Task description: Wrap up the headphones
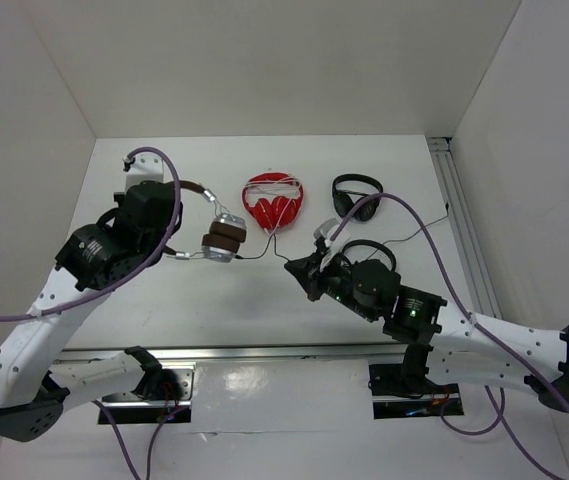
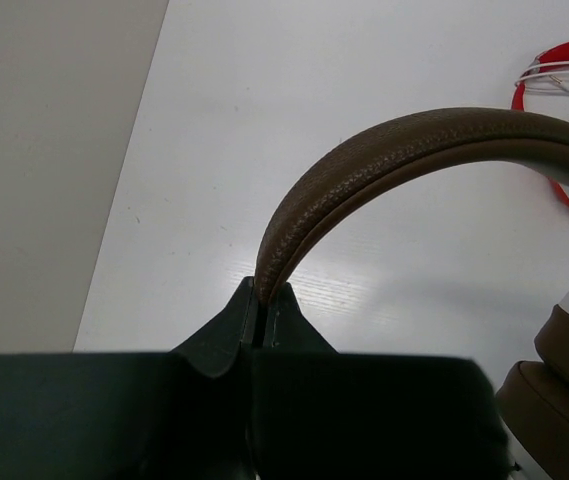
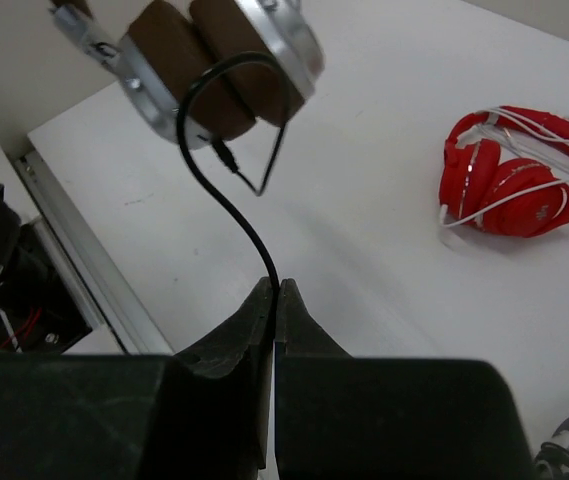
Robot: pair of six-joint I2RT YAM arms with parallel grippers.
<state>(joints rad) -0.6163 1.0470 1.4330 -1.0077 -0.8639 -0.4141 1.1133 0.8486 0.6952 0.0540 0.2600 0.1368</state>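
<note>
White tabletop (image 1: 264, 310) boxed in by white walls. Left hand (image 2: 261, 305): closed almost fully, clamping the middle of the brown headband. Holds the headphones (image 1: 226, 238) over the left of the tabletop, with the silver cups and brown pads toward the centre. Right hand (image 3: 275, 300): closed to a hairline, pinching the thin dark cable (image 3: 226, 200) that curls up to the cups. Beyond, near the back wall, a red pair (image 1: 272, 200) with white cord, and a black pair (image 1: 356, 193) beside it. Faint marking on a red cup, too blurred to read.
</note>
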